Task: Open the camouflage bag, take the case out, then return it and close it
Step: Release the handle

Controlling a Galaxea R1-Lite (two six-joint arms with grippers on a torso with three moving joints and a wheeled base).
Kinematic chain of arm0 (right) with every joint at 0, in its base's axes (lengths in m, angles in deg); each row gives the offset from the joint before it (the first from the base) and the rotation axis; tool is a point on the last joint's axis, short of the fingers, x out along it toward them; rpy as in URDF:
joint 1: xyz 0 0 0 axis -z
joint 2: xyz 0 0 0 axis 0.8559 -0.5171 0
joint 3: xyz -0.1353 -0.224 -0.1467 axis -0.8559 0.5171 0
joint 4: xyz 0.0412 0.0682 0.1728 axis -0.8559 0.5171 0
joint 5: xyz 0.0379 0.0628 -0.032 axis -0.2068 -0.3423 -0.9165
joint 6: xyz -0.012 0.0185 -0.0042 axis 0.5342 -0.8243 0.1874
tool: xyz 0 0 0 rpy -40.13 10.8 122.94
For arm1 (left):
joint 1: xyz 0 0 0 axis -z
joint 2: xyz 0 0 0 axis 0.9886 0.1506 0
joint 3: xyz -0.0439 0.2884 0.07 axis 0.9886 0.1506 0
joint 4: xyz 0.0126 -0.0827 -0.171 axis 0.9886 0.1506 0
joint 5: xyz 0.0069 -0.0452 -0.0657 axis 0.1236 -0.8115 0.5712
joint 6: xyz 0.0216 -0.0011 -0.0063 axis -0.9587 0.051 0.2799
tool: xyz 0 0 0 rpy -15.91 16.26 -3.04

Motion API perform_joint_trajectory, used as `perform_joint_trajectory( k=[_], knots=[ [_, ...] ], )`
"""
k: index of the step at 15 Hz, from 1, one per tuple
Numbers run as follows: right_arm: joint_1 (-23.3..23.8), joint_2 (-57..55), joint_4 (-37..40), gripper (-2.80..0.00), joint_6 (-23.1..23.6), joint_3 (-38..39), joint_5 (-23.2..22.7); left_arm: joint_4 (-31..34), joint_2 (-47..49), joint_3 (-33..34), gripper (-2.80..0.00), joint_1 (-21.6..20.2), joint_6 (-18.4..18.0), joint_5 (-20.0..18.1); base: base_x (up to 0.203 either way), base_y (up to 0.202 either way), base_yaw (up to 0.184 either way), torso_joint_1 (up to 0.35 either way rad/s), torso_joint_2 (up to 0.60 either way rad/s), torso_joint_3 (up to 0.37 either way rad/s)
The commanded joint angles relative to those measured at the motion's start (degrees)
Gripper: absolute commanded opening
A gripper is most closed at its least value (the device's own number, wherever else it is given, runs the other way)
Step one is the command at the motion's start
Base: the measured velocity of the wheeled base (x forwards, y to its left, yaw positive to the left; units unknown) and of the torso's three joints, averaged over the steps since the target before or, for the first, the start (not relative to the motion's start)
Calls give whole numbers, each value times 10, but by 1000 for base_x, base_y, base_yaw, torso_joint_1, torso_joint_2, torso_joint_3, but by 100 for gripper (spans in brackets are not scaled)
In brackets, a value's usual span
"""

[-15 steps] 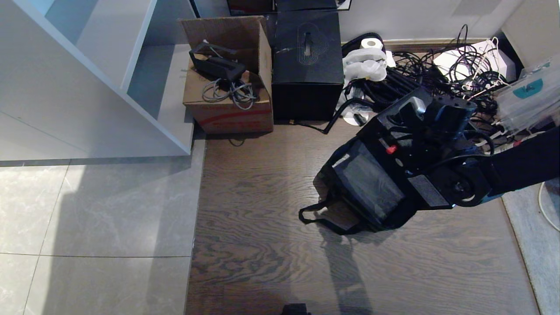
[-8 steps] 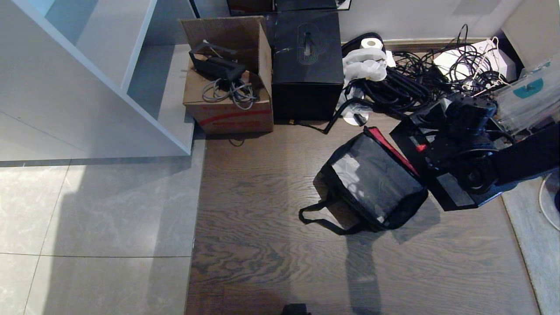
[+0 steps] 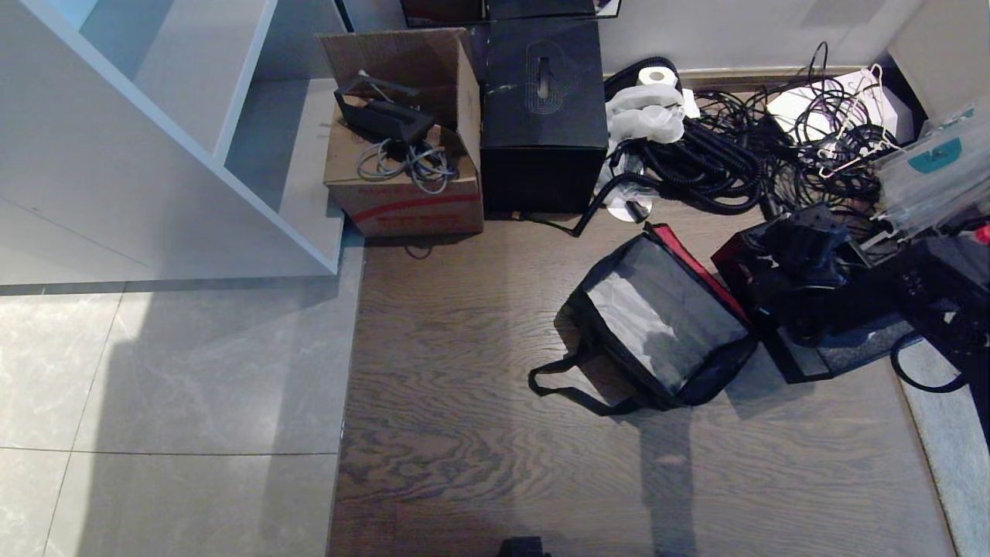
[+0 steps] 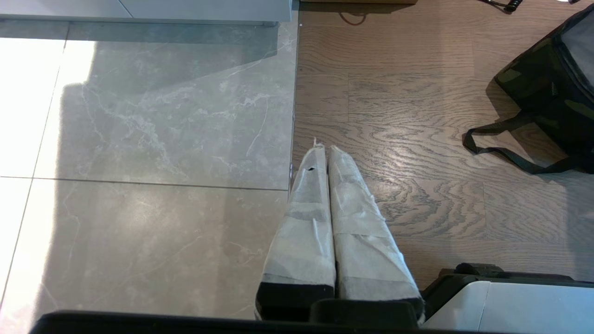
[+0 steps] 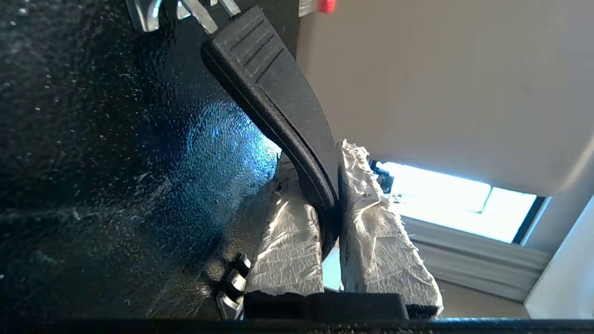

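The soft camouflage fabric bag (image 3: 663,329) has a grey lining and a red edge; the hard textured case (image 3: 804,305) is black; the cardboard carton (image 3: 406,166) carries a red stripe

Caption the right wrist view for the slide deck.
Right gripper, jaws shut on the black case's handle, carrying the case out of the bag.

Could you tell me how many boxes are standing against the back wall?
2: a cardboard carton beside the shelf unit, and a black box right beside it. Others may hide among the cables.
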Motion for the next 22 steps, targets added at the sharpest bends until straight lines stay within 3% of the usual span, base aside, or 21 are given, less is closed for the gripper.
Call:
perform_joint_trajectory(
  k=[1, 6, 9, 13, 22],
  knots=[
    [2, -73, -2, -280, -12, -34, 4, 0, 0, 0, -280, 0, 0, 0, 0, 0, 0, 0, 0, 0],
    [-51, -69, 1, -280, -42, 0, 5, 0, 0, 0, -280, 0, 0, 0, 0, 0, 0, 0, 0, 0],
    [-89, -39, 3, -280, -60, 73, 5, 0, 0, 0, -280, 0, 0, 0, 0, 0, 0, 0, 0, 0],
    [-153, -12, 23, -280, -123, 145, 5, 0, 0, 0, -280, 0, 0, 0, 0, 0, 0, 0, 0, 0],
    [-126, -49, 30, -280, -120, 99, 4, 0, 0, 0, -280, 0, 0, 0, 0, 0, 0, 0, 0, 0]
  ],
)
